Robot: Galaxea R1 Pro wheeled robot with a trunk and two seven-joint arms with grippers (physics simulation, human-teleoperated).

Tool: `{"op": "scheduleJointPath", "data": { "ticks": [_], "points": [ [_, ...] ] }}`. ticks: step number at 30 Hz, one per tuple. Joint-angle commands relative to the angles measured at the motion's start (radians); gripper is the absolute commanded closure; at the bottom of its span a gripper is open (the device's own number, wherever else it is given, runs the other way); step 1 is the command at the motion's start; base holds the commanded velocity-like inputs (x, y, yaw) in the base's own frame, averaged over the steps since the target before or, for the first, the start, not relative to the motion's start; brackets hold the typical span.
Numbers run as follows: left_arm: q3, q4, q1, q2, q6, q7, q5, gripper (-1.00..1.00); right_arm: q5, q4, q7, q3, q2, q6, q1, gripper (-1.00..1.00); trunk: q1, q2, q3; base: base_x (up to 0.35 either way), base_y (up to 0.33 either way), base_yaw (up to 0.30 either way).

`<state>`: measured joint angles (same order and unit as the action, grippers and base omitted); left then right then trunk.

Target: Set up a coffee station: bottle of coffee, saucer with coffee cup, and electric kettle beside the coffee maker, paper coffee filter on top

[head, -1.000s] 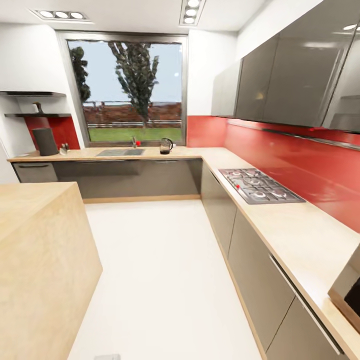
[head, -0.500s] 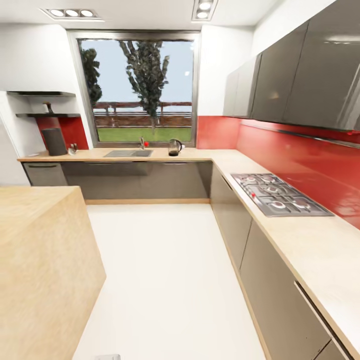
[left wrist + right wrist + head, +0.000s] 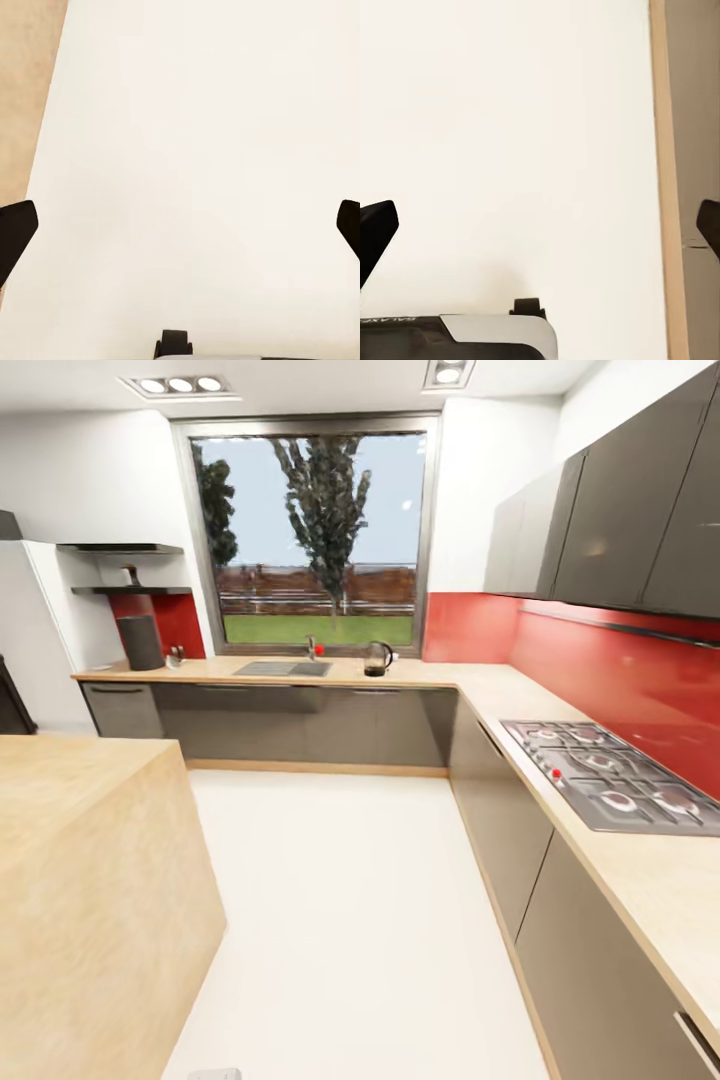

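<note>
From my head, open white floor [image 3: 350, 920] runs between the island block [image 3: 90, 880] and the kitchen countertop [image 3: 300, 672]. Far left stands the coffee maker [image 3: 141, 642]; the electric kettle [image 3: 377, 658] sits right of the sink [image 3: 283, 669]. Something small, unreadable, rests on the kitchen shelf [image 3: 128, 590].

Left wrist: my left gripper [image 3: 180, 229] is spread wide over floor.

Right wrist: my right gripper [image 3: 540, 225] gapes empty beside a cabinet plinth [image 3: 671, 180].

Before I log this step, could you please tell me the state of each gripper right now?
Left gripper: open, holding nothing, over the white floor.
Right gripper: open, holding nothing, over the same floor.
</note>
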<state>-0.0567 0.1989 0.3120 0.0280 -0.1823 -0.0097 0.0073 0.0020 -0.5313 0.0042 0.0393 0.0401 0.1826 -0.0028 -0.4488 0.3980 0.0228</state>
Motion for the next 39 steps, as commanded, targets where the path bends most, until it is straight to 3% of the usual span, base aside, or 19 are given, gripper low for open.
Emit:
{"op": "scheduleJointPath", "data": {
  "ticks": [1,39],
  "points": [
    [-0.005,-0.001,0.001,0.000,-0.003,-0.001,0.001,-1.00,0.001,0.000,0.000,0.001,0.000,0.002,0.000,-1.00,-0.001,0.002,0.002,0.336,0.000,0.003],
    [-0.005,-0.002,0.001,0.000,-0.003,-0.001,0.001,-1.00,0.004,0.001,0.000,-0.002,0.000,0.003,0.000,-1.00,-0.001,0.002,0.002,0.336,0.013,0.000]
  ]
}}
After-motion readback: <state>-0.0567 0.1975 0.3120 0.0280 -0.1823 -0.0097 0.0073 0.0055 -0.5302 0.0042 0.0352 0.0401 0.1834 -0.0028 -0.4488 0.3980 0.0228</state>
